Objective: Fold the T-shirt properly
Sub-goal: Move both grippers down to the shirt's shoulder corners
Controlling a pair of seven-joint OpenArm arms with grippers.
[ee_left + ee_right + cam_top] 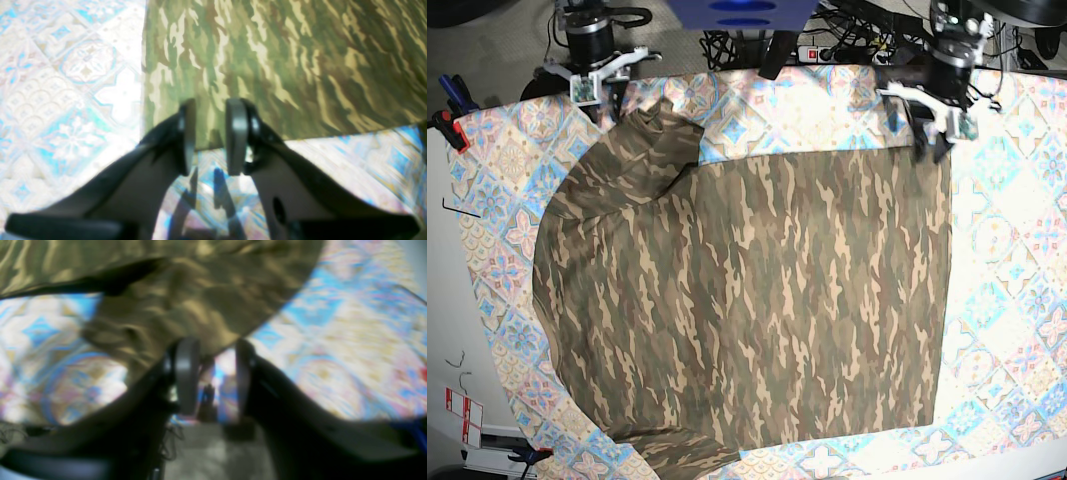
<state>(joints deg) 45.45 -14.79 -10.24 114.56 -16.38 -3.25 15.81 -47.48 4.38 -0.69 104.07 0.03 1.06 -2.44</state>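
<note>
The camouflage T-shirt (747, 300) lies spread flat over most of the table, with one sleeve (652, 135) bunched at the back left. My left gripper (933, 140) is at the shirt's back right corner. In the left wrist view this gripper (210, 136) is open and its fingers straddle the shirt's (283, 66) edge near the corner. My right gripper (603, 88) is just behind the bunched sleeve. In the right wrist view it (215, 376) is open and empty, with the sleeve (186, 306) right ahead of its fingertips. That view is blurred.
The pastel diamond-patterned tablecloth (1012, 250) shows around the shirt, widest on the right. Clamps (449, 115) grip the table's left edge. Cables and a power strip (837, 45) lie behind the table, between the two arm bases.
</note>
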